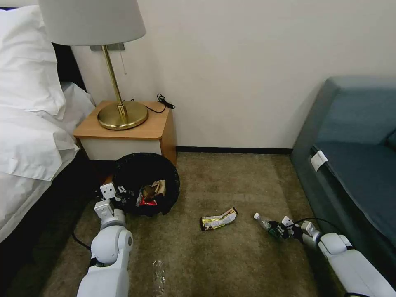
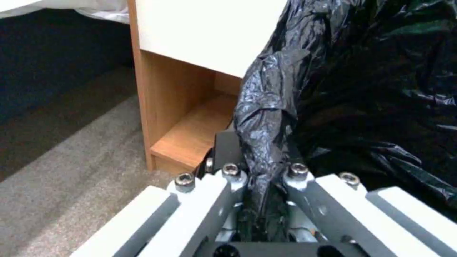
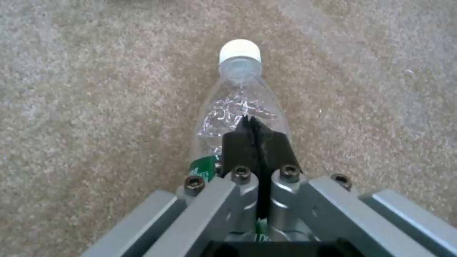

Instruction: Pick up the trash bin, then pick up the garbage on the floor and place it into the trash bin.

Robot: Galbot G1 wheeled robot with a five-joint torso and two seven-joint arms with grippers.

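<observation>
The trash bin (image 1: pixel 167 169), lined with a crinkly black bag (image 2: pixel 357 89), leans tilted by the nightstand. My left gripper (image 1: pixel 123 193) (image 2: pixel 259 157) is shut on the bag-covered rim. Inside the bin lie crumpled tan paper (image 1: pixel 157 187) and a red-and-white wrapper (image 1: pixel 147 202). On the carpet lie garbage pieces: a flat dark wrapper with yellow print (image 1: pixel 218 218) and a small clear green-labelled bottle (image 1: pixel 264 222) (image 3: pixel 238 89) on its side. My right gripper (image 1: pixel 277 231) (image 3: pixel 255 132) sits low over the bottle's body, its pads pressed together and the bottle showing on both sides beneath them.
A wooden nightstand (image 1: pixel 128 132) (image 2: pixel 190 35) with a brass lamp (image 1: pixel 122 113) stands behind the bin, with the bed (image 1: pixel 29 136) to its left. A blue sofa (image 1: pixel 354 165) borders the right. A clear plastic scrap (image 1: pixel 159 274) lies on the carpet near my left arm.
</observation>
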